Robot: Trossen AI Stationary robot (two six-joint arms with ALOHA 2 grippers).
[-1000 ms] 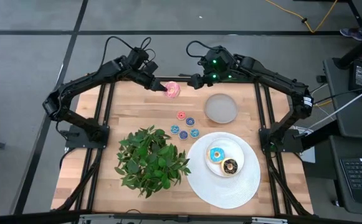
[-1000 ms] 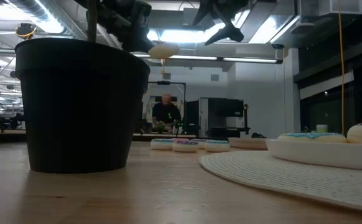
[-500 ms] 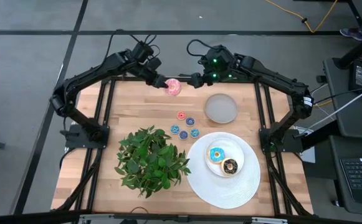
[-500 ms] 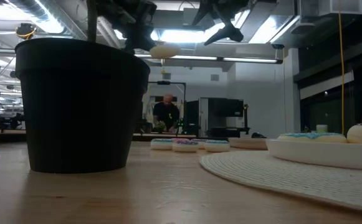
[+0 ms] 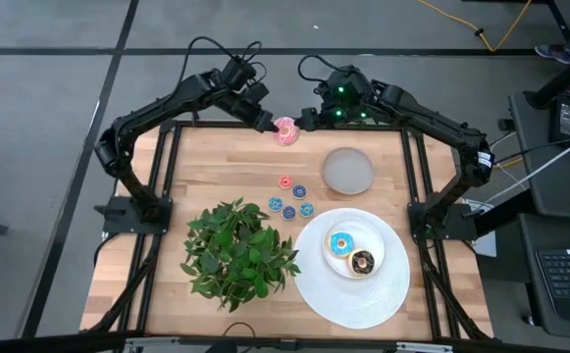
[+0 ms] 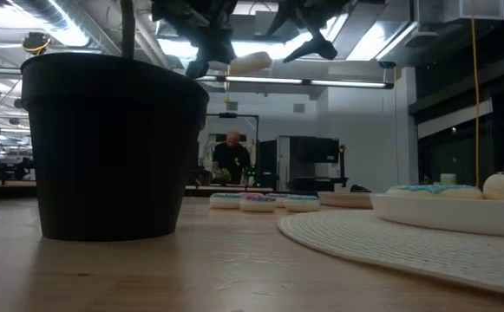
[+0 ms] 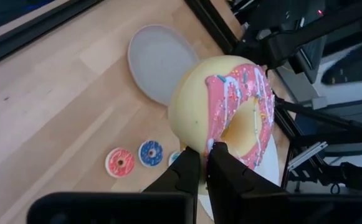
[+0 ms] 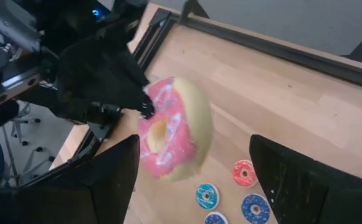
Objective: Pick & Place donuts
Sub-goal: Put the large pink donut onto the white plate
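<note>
The pink-iced donut (image 5: 285, 130) is in the air over the table's far edge, in my left gripper (image 5: 267, 122), which is shut on it. My right gripper (image 5: 305, 120) is open just to the donut's right, its fingers wide apart and the donut (image 8: 171, 137) ahead of them, untouched. The light blue donut (image 5: 340, 243) and dark brown donut (image 5: 363, 262) lie on the white plate (image 5: 353, 294). Several tiny blue and red rings (image 5: 291, 199) lie flat on the wood. My left gripper pinches the pink donut between its two fingers at the ring's near side (image 7: 213, 138). One fingertip (image 7: 220, 155) lies on the iced face by the hole, the other on the pale underside. The donut is lifted clear (image 6: 250, 62), icing turned toward my right gripper.
A round grey dish (image 5: 348, 171) sits right of the tiny rings. A leafy plant (image 5: 237, 251) in a black pot (image 6: 113, 147) stands at the near left. Bare wood lies along the table's left side. A person shows far off in the room (image 6: 231, 154).
My left gripper has carried the pink donut toward the table's right and far edge, slightly upward, closing in on my right gripper. The right gripper has stayed nearly still and open.
</note>
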